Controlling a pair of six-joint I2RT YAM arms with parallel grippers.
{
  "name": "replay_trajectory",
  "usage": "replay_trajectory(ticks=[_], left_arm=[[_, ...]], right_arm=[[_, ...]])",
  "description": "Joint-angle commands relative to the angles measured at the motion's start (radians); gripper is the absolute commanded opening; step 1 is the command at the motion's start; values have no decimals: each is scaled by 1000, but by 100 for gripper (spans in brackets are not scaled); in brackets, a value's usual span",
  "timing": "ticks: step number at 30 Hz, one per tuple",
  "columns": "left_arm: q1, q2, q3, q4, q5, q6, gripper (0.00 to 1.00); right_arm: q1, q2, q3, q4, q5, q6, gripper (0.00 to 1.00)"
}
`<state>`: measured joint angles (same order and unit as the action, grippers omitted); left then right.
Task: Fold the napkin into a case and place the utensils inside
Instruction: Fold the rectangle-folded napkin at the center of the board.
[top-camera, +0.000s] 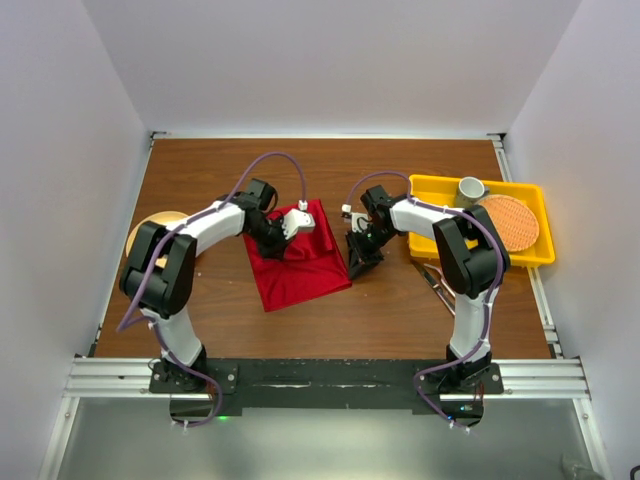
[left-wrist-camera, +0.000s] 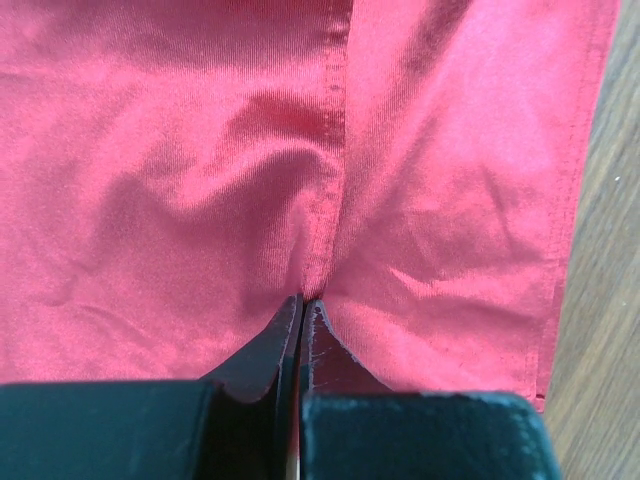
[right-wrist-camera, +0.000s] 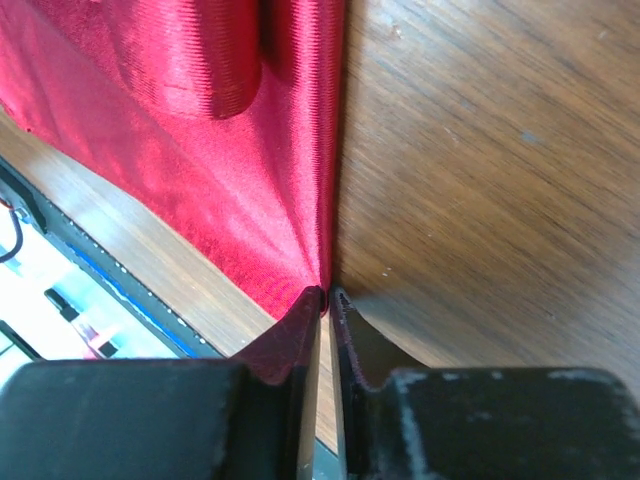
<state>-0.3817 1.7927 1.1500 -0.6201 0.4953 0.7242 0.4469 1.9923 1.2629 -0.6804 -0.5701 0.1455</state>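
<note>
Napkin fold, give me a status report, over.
Left gripper shut, pinching napkin mid-cloth. Right gripper shut on its right edge. Napkin partly folded, fold unfinished. Utensils on table off to the right, nothing on the cloth.

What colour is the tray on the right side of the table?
The tray is yellow; top external view.

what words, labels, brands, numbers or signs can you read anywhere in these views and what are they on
None: no text can be read in any view.
napkin: plain red, no print or tag showing.
yellow tray, cup, woven mat: no markings visible.
coloured patch past the table edge in the right wrist view: too blurred to tell whether it carries any text.
</note>
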Motion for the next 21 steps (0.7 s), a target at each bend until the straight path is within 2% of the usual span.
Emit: replay_trajectory(ticks=[1,5,21], left_arm=[[-3,-79,36,-20,52,12,0],[-22,-125,36,-46,63,9,0],[-95,-219,-67,-90,124,-20,0]], right_arm=[[3,19,15,30,55,-4,8],[4,25,12,45,49,8,0],[6,16,-8,73,56,54,0]])
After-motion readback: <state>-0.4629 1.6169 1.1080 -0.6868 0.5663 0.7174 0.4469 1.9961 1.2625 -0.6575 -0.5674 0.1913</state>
